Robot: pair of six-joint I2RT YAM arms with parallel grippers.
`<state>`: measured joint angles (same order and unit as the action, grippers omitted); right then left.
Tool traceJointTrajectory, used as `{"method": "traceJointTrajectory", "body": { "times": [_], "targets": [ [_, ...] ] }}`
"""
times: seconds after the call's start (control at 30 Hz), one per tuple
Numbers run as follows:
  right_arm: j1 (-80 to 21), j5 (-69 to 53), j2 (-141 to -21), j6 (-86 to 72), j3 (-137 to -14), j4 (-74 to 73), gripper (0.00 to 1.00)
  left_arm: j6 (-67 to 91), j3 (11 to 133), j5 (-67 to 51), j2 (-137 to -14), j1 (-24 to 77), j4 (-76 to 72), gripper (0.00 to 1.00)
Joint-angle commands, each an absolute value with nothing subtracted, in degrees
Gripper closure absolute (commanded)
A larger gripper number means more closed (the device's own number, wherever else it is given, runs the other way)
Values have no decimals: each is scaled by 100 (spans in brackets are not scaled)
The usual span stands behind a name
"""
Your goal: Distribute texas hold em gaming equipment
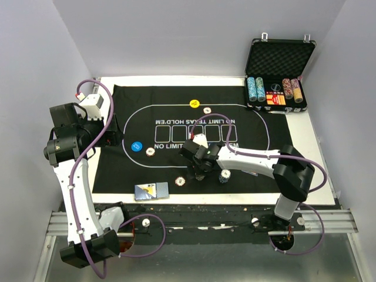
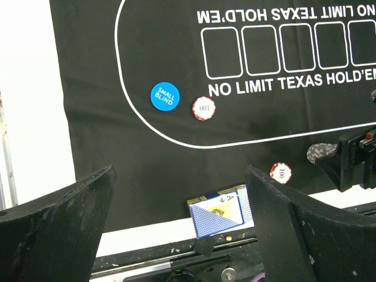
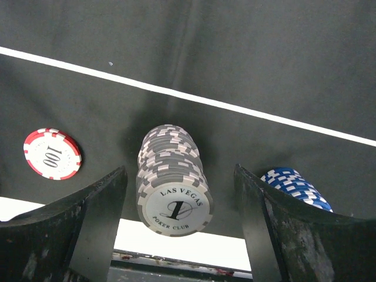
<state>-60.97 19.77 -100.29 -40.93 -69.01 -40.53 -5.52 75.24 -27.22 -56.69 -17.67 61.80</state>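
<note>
My right gripper (image 3: 179,170) is open, with its jaws on either side of a grey-and-white chip stack (image 3: 173,188) on the black mat and a gap on both sides. A blue chip stack (image 3: 296,187) stands just right of it and a single red 100 chip (image 3: 51,153) lies to the left. In the top view the right gripper (image 1: 202,169) is low over the mat's near edge, between the red chip (image 1: 181,181) and the blue stack (image 1: 224,175). My left gripper (image 2: 179,170) is open and empty, high above the blue-backed card deck (image 2: 221,211).
A blue small-blind button (image 1: 136,146) and a chip (image 1: 150,151) lie at the mat's left. A yellow button (image 1: 194,103) and a chip (image 1: 207,110) lie at the far side. The open case (image 1: 279,73) with chip rows stands at the far right. The card deck (image 1: 151,191) lies at the near edge.
</note>
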Motion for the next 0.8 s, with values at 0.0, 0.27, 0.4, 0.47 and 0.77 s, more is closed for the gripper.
{"method": "traceJointTrajectory", "body": {
  "times": [0.0, 0.27, 0.4, 0.47, 0.77],
  "targets": [
    [-6152, 1907, -10143, -4148, -7049, -3903, 22, -527, 7576, -2716, -5608, -1819, 6126, 1],
    [-6161, 1934, -10055, -4184, -7022, -3876, 39, -563, 7532, -2680, -5564, -1819, 6117, 1],
    [-6152, 1942, -9984, -4192, -7040, -3929, 46, -545, 7532, -2698, -5563, -1819, 6108, 1],
    [-6152, 1951, -9958, -4192, -7058, -3946, 50, -545, 7532, -2698, -5563, -1811, 6117, 1],
    [-6179, 1942, -9870, -4140, -7224, -4104, 60, -554, 7444, -2698, -5537, -1811, 6082, 1]
  ]
}}
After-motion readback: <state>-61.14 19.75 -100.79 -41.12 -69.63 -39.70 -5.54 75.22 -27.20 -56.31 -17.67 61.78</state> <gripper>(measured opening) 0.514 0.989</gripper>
